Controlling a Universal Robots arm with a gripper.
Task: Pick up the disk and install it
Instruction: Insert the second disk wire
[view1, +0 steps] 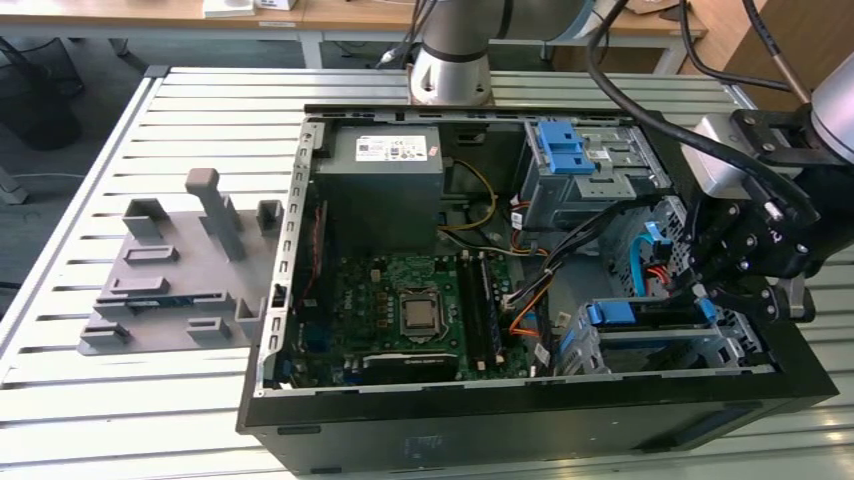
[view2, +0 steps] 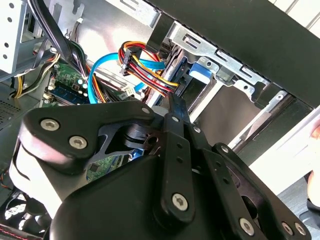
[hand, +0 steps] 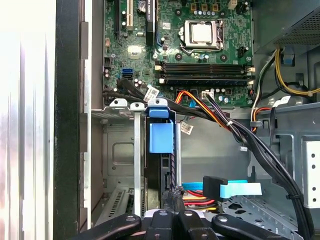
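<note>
Just beyond the hand (hand: 172, 212), disk (hand: 161, 140) upright in drive cage (hand: 120, 150)

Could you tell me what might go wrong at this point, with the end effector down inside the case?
1. The end effector sits close to the loose cables beside the drive cage; it could snag them.
2. The disk stands on edge in the cage; a tilted push might jam its blue frame against the metal rails.

No legible text found. White sticker (view1: 391, 149) on the power supply (view1: 380, 190) carries print too small to read. Motherboard (hand: 180, 47) markings and small cable tags (hand: 186, 128) likewise cannot be made out
</note>
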